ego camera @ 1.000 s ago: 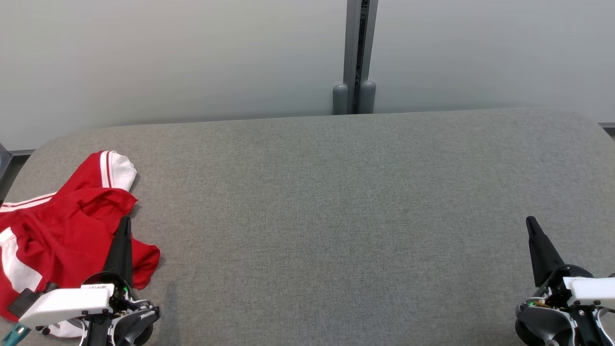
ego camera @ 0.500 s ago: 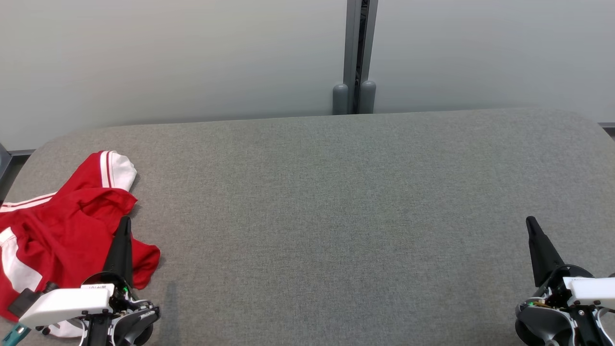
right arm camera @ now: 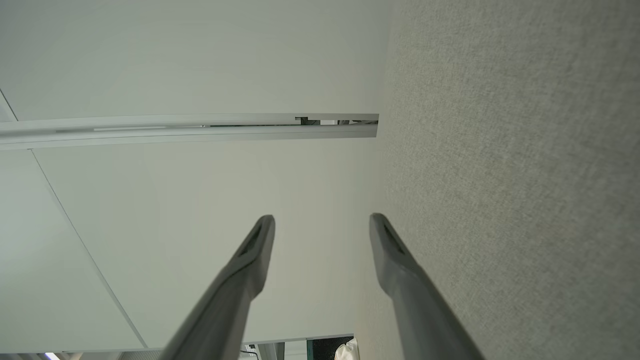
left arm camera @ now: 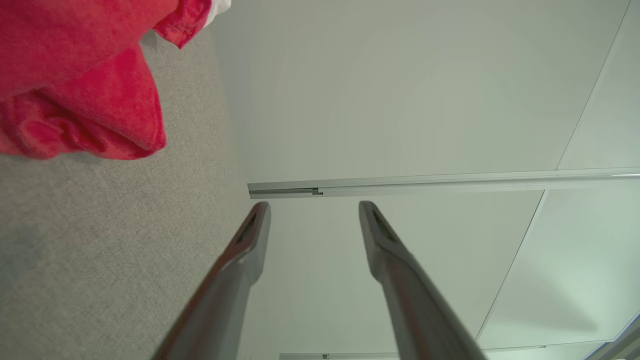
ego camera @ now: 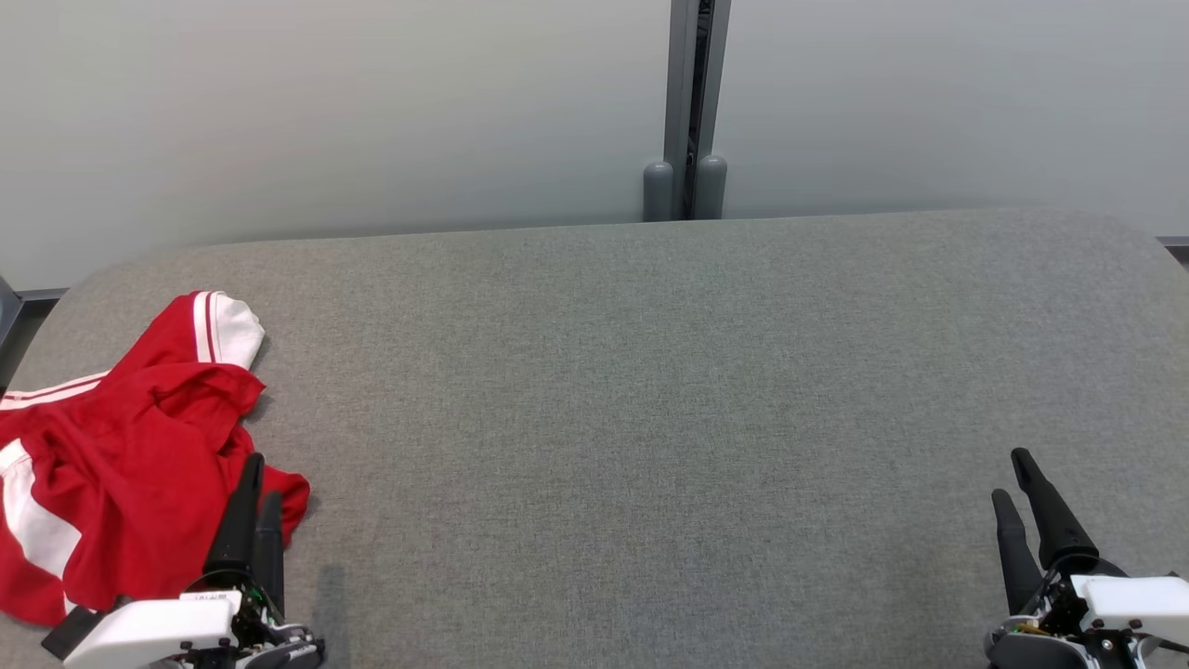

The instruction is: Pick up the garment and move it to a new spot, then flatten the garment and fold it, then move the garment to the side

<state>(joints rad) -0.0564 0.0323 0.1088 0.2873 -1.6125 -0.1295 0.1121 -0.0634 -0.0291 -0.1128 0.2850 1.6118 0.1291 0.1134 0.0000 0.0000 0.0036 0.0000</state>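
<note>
A crumpled red garment (ego camera: 121, 446) with white stripes lies bunched at the left end of the grey padded table (ego camera: 650, 390). In the left wrist view the garment (left arm camera: 80, 85) fills the upper left corner. My left gripper (ego camera: 262, 478) hovers at the garment's right lower edge, fingers apart, with nothing between them; the left wrist view has its open gripper (left arm camera: 312, 210) pointing past the cloth toward the wall. My right gripper (ego camera: 1012, 474) is low at the right front of the table, open and empty, and its open gripper (right arm camera: 322, 222) points along the bare table surface.
A pale wall (ego camera: 325, 111) stands behind the table, with a grey vertical post (ego camera: 687, 111) at the middle. The table's rounded left end (ego camera: 56, 307) lies close to the garment. Bare grey surface stretches from the garment to the right gripper.
Both grippers have gone from shut to open, each single dark point now showing as two fingers. Both arms have dropped lower in the head view. The garment has not moved.
</note>
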